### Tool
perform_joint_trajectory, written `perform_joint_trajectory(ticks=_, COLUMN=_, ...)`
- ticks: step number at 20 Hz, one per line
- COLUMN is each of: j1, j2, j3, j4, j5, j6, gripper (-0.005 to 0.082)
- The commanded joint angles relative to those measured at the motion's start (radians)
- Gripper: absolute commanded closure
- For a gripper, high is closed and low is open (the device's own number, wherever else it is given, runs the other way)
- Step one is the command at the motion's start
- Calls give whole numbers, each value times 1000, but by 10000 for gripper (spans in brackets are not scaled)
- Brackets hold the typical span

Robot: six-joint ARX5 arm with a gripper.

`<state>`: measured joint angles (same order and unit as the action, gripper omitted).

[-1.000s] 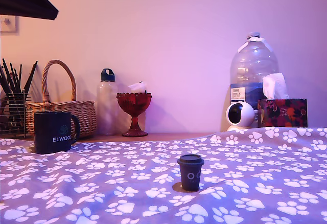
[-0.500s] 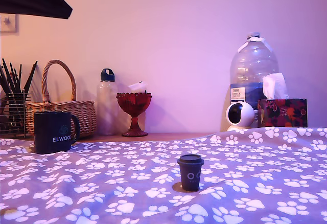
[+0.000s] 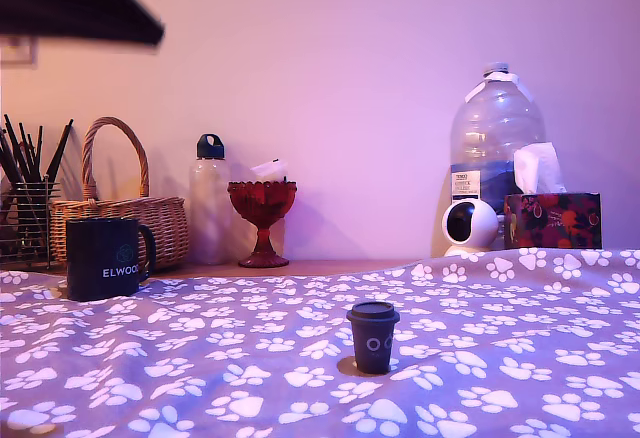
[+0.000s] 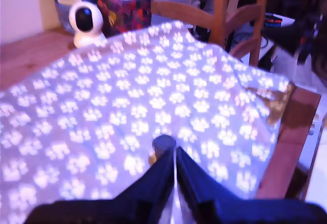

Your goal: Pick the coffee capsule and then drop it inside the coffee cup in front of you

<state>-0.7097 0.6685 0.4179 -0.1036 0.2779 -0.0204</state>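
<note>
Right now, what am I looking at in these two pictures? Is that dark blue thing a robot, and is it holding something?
Yes, it is a robot arm with a gripper, which is a two-fingered pincher. One picture comes from a camera standing apart from the arm. The other comes from a camera on the arm's wrist, looking past the gripper. Its dark blue fingers are pressed together and hold nothing.

On the paw-print cloth stands the coffee capsule, which looks like a tiny takeaway cup. Further back, at the exterior view's left, is the coffee cup, a dark mug.

Behind them are a basket, a small bottle, a red goblet, a big water bottle, a tissue box and a small round white camera.
</note>
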Motion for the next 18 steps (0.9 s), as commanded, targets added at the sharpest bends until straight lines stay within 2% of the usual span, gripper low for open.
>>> perform_joint_trajectory(ticks=1, j1=-11, j2=-1, j3=-53, j4=38, j5=-10, j6=-6, gripper=786)
perform_joint_trajectory(ticks=3, j1=-20, j2=-1, j3=-94, j4=79, j5=-19, j6=-5, gripper=786)
perform_joint_trajectory(ticks=5, j1=-24, j2=8, j3=-127, j4=120, j5=-61, j6=0, gripper=786)
perform_joint_trajectory(ticks=9, j1=-26, j2=89, j3=-154, j4=237, j5=-62, j6=7, gripper=786)
perform_joint_trajectory(ticks=15, j1=-44, j2=311, j3=-154, j4=385, j5=-46, j6=25, gripper=780)
perform_joint_trajectory(ticks=16, j1=-45, j2=341, j3=-154, j4=407, j5=-39, j6=25, gripper=754)
perform_joint_trajectory(ticks=17, j1=-46, j2=364, j3=-154, j4=428, j5=-31, j6=25, gripper=656)
perform_joint_trajectory(ticks=18, j1=-46, j2=380, j3=-154, j4=441, j5=-20, j6=31, gripper=483)
